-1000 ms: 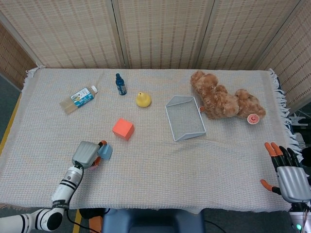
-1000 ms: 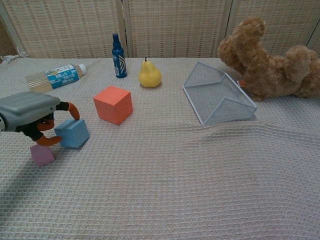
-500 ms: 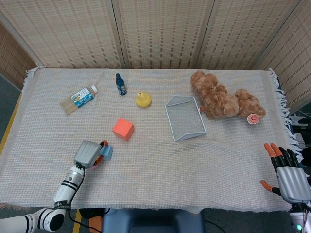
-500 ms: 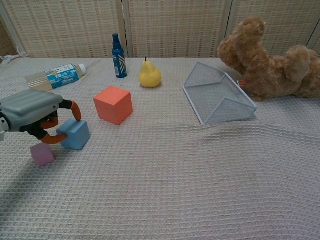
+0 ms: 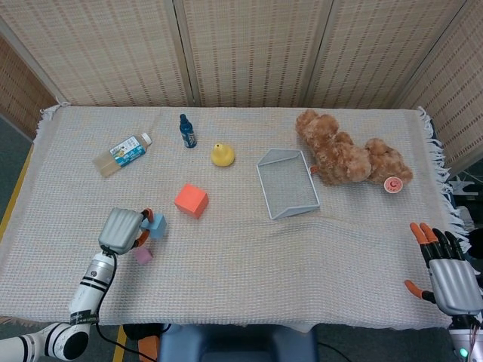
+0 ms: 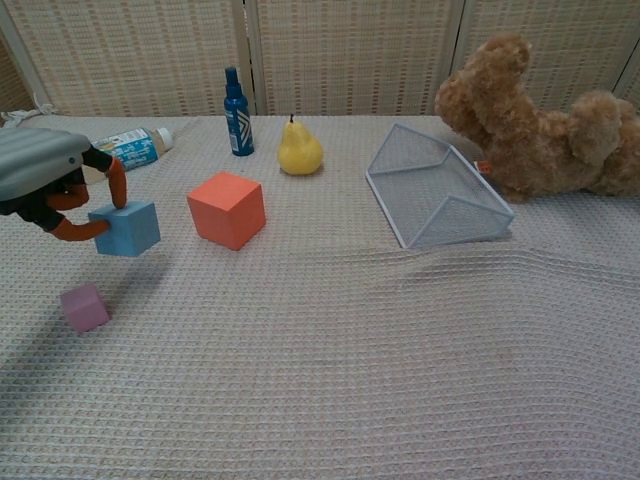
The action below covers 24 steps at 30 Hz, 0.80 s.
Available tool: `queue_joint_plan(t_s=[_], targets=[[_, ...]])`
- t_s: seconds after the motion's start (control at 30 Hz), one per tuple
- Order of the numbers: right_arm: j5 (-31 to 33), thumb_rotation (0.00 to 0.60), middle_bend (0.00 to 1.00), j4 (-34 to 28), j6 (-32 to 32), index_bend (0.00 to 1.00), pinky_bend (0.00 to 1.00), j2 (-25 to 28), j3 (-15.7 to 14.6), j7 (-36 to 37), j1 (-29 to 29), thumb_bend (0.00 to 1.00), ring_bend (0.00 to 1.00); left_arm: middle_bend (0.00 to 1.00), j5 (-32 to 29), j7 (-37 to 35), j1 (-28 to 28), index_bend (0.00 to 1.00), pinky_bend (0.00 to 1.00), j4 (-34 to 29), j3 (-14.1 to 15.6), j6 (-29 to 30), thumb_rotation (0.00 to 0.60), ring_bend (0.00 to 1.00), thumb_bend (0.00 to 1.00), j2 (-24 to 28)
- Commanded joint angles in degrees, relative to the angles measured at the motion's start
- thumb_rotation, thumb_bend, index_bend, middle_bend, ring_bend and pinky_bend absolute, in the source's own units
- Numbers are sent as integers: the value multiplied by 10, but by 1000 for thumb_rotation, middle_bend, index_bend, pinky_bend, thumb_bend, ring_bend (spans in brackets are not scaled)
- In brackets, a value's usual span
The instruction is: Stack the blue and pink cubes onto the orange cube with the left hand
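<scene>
My left hand (image 5: 122, 230) (image 6: 45, 175) grips the blue cube (image 5: 156, 225) (image 6: 127, 228) and holds it clear of the cloth, left of the orange cube (image 5: 192, 200) (image 6: 227, 208). The orange cube sits on the cloth near the middle left. The small pink cube (image 5: 143, 256) (image 6: 84, 307) lies on the cloth below the lifted blue one. Far off at the table's near right corner, my right hand (image 5: 445, 271) hangs with its fingers spread and nothing in it.
A lying drink bottle (image 5: 121, 154) (image 6: 105, 151), a small blue bottle (image 5: 187, 131) (image 6: 237, 112) and a yellow pear (image 5: 222, 154) (image 6: 299, 149) stand behind the cubes. A tipped wire basket (image 5: 287, 182) (image 6: 436, 198) and a teddy bear (image 5: 347, 157) (image 6: 530, 125) occupy the right.
My left hand has lifted the blue cube off the cloth and drawn it up and slightly left, uncovering the pink cube. The right hand has not moved.
</scene>
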Motion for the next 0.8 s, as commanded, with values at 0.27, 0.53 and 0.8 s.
queue_joint_plan(t_s=[0.27, 0.53, 0.8], targets=[[2, 600, 0, 0, 0, 0, 0, 0, 1, 0, 0, 59, 0, 1000, 22, -6, 5, 570, 1000, 5, -21, 44, 600, 1000, 348, -1], [3, 600, 0, -2, 2, 0, 0, 1, 2, 1, -2, 57, 0, 1000, 47, -52, -21, 569, 1000, 70, -52, 56, 600, 1000, 349, -58], [10, 600, 0, 0, 4, 0, 0, 4, 6, 5, -4, 58, 0, 1000, 72, -87, -52, 576, 1000, 167, -71, 66, 600, 1000, 347, -131]])
